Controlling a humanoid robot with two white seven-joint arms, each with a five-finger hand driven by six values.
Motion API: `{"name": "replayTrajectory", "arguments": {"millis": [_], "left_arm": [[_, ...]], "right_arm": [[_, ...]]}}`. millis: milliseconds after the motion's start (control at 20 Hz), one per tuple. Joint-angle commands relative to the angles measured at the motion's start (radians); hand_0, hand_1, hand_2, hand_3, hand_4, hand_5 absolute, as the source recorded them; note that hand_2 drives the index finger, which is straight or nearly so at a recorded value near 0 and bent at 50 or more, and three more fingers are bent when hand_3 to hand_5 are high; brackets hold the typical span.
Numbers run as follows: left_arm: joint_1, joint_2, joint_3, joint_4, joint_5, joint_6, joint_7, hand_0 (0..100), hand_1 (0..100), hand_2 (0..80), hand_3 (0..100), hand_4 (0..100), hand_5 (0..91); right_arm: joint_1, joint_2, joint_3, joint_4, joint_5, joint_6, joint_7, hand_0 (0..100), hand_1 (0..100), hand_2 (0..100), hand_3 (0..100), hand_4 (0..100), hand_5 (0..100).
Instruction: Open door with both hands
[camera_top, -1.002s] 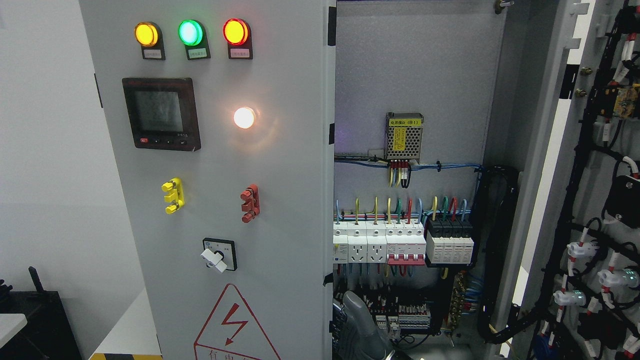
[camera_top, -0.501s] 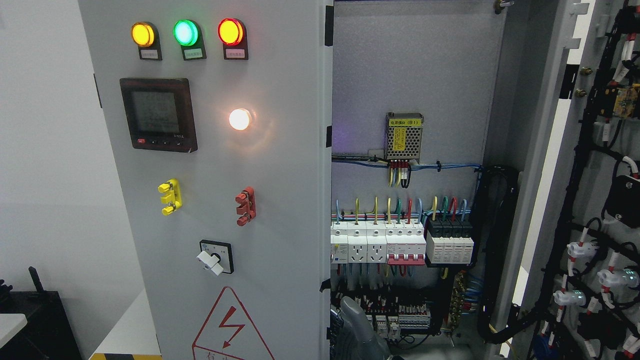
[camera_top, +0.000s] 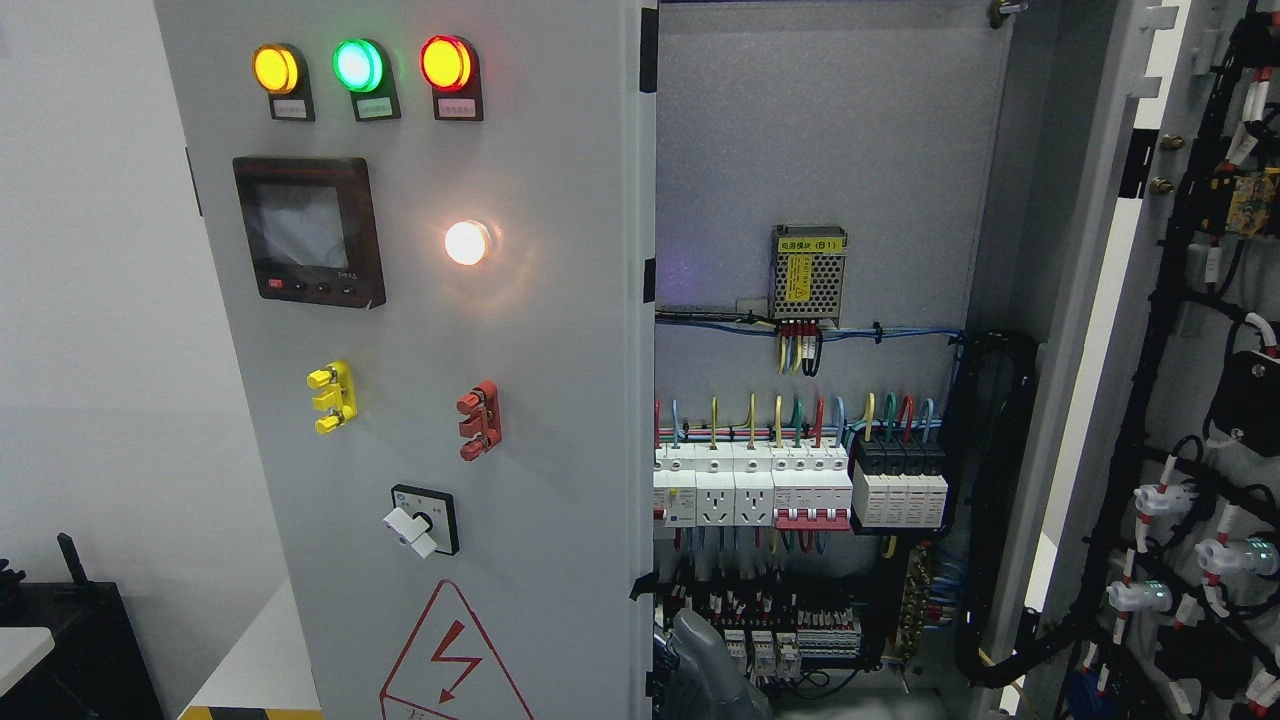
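A grey electrical cabinet stands in front of me in the head view. Its left door (camera_top: 540, 420) carries three indicator lamps, a meter (camera_top: 308, 232), a lit white lamp and a rotary switch (camera_top: 420, 520), and stands partly swung out to the left. The right door (camera_top: 1190, 420) is wide open at the far right, wiring side showing. My right hand (camera_top: 705, 665), a grey shell, shows low at the bottom edge just inside the left door's free edge (camera_top: 645, 420). Most of that hand is cut off by the frame.
Inside the cabinet are rows of breakers (camera_top: 790, 490), a small power supply (camera_top: 808, 265) and terminal blocks below. Black cable bundles (camera_top: 990, 500) run along the right inner wall. A black stand (camera_top: 70, 640) sits at the lower left by a white wall.
The left door has swung further left, baring more of the breaker row. My right hand has slid left and sunk lower in the picture.
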Motion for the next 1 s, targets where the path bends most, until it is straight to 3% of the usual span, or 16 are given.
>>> {"name": "replayTrajectory", "arguments": {"millis": [0, 952], "left_arm": [[0.000, -0.008, 0.000, 0.000, -0.009, 0.001, -0.004, 0, 0, 0.0, 0, 4, 0.0], [0.000, -0.011, 0.000, 0.000, -0.009, 0.001, -0.005, 0, 0, 0.0, 0, 4, 0.0]], "right_arm": [[0.002, -0.007, 0.036, -0.026, 0.000, 0.002, 0.000, 0, 0, 0, 0, 0, 0], [0.002, -0.009, 0.060, -0.034, 0.001, 0.020, 0.001, 0, 0, 0, 0, 0, 0]]}}
